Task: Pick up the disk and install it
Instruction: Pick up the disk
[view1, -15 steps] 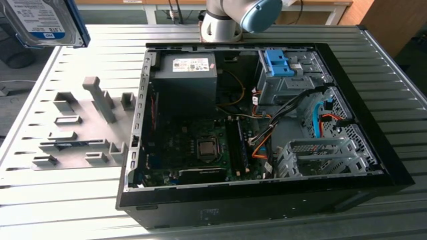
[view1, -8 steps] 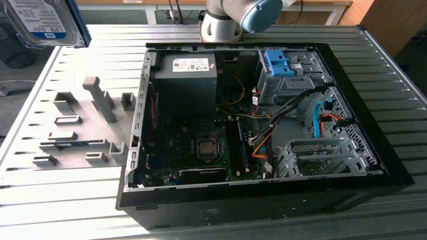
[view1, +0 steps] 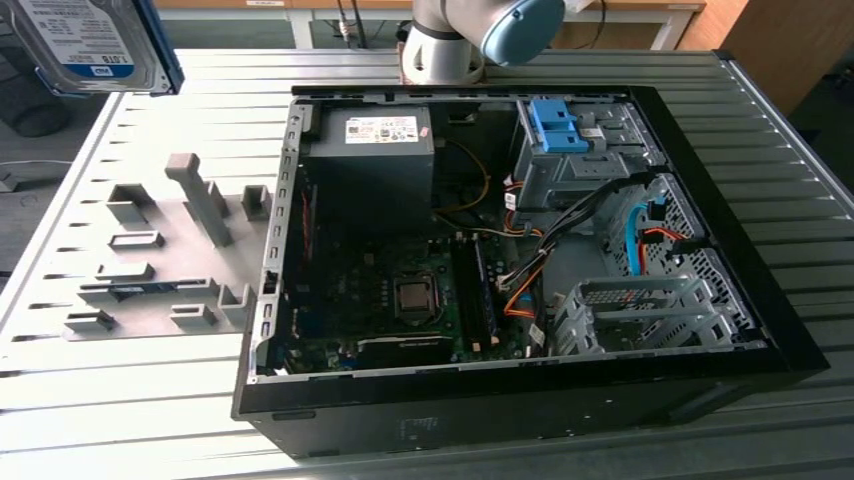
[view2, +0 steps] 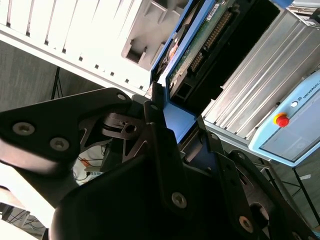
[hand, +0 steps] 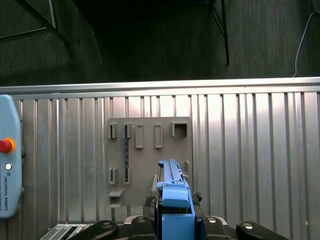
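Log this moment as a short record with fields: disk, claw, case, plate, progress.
disk: held in the air at the exterior view's upper left, label showing
claw: shut on the disk's blue-railed edge, in the first wrist view
computer case: lying open, a blue bracket in its drive cage
fixture plate: grey, to the exterior view's left of the case
progress: disk picked up, not yet installed

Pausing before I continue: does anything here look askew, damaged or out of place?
Nothing stands out. The disk sits upright, clamped in the gripper, held above the table. The open computer case lies flat, with its cables loose but inside the frame.
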